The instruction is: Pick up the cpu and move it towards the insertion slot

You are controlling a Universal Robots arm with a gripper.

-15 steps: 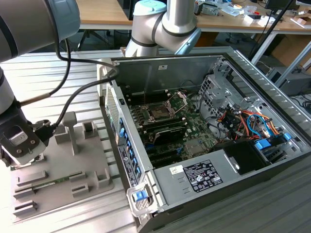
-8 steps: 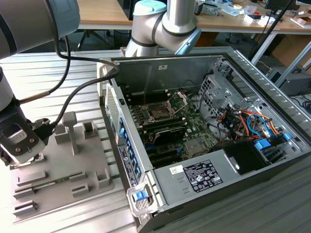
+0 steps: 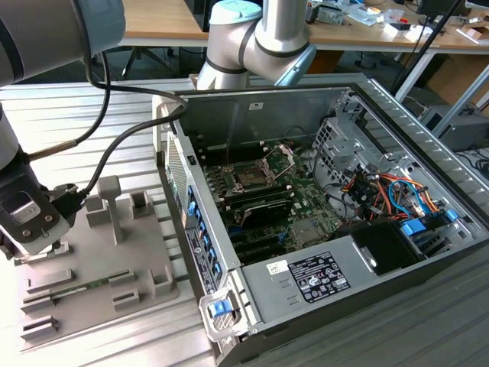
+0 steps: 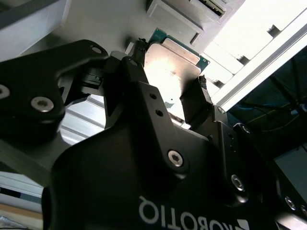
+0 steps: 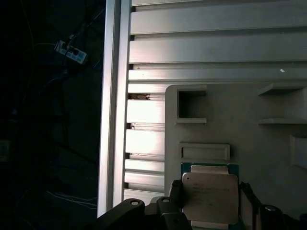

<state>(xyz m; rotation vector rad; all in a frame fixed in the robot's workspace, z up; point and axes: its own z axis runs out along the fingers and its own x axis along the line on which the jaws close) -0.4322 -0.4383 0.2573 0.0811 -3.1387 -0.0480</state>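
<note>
Tool (image 4: 170,64) is down low over the grey tray (image 3: 145,252), at the exterior view's left. In both wrist views its fingers (image 4: 196,100) sit one on each side of the cpu (image 5: 210,194), and they look closed against two opposite edges. That's an edge grip, I'd say, so the flat top and the underside are left alone. The cpu sits level at the tray, pale top up (lifted clear or resting, I can't tell from here). The slot (image 3: 252,177) is well apart, on the green board inside the open case (image 3: 382,260), and its metal plate looks hinged up, leaving the socket open from above.
</note>
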